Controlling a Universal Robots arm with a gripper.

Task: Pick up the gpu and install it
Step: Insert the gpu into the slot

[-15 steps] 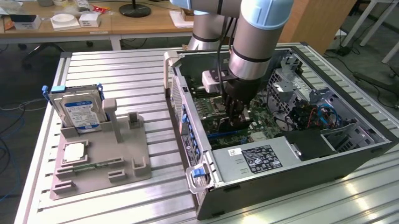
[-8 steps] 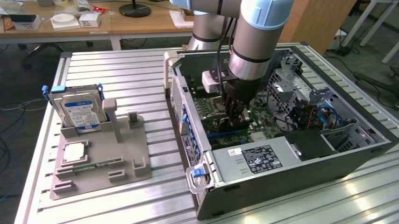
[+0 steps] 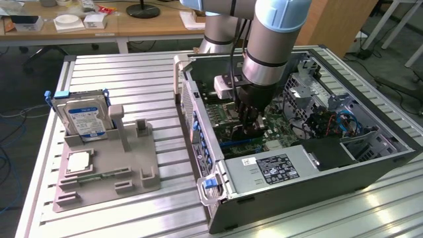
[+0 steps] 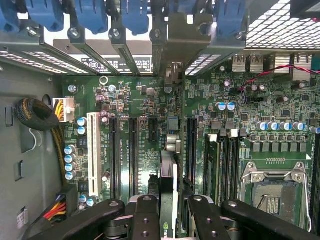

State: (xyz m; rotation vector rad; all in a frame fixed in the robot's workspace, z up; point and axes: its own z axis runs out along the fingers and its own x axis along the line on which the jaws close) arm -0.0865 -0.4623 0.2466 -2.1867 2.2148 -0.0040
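Gripper (image 4: 167, 220), partly closed, is pinching the gpu (image 4: 168, 172) — card hanging edge-down beneath it, long axis paralleling the motherboard (image 4: 135, 95) slots, pointing nine o'clock in the exterior view.

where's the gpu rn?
The gpu sits on the exterior view's right of the parts tray, inside the open case, clamped edge-on in the gripper at the motherboard's expansion slots.

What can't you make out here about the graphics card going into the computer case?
- Exterior view: the grey arm and black gripper largely cover the thin black gpu card and its slot.
- Wrist view: the card is edge-on, so its faces and its seating in the green motherboard slot are hidden.
- Wrist view: board lettering is too small.
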